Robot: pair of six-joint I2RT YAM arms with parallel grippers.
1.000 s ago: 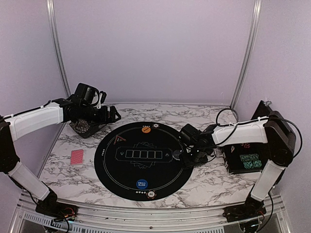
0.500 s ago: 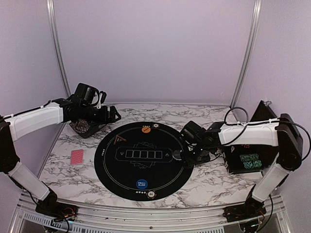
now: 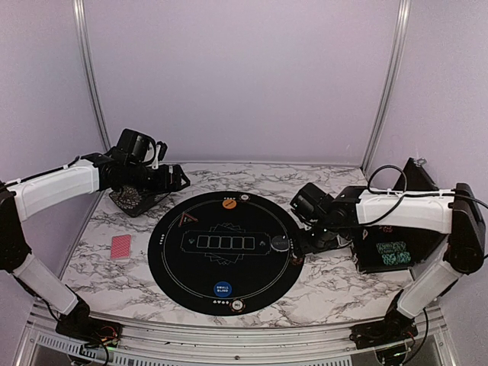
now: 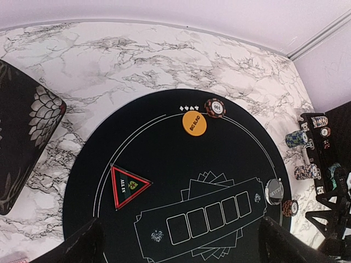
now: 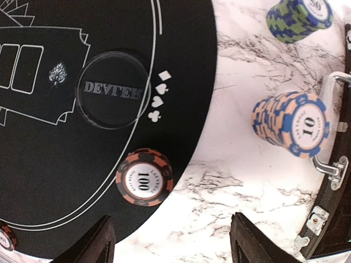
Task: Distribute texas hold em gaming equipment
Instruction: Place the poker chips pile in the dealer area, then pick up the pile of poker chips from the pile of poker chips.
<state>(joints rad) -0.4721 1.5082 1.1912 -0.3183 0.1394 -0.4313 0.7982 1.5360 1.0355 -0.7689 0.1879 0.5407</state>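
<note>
On the round black mat lie an orange button, a blue button, a clear dealer button and a black triangular marker. A red-and-black 100 chip rests at the mat's right edge. My right gripper hovers open just past that chip, over mat edge and marble, holding nothing. Other single chips sit by the orange button and at the mat's near edge. Red-backed cards lie left of the mat. My left gripper hangs open and empty above the back left.
The black chip case stands open at the right. Two chip stacks, orange-blue and green-blue, stand on the marble between it and the mat. A black patterned box lies at the back left.
My right gripper has drawn back to the right, off the mat, and the 100 chip now shows beside the dealer button. The left arm has not moved.
</note>
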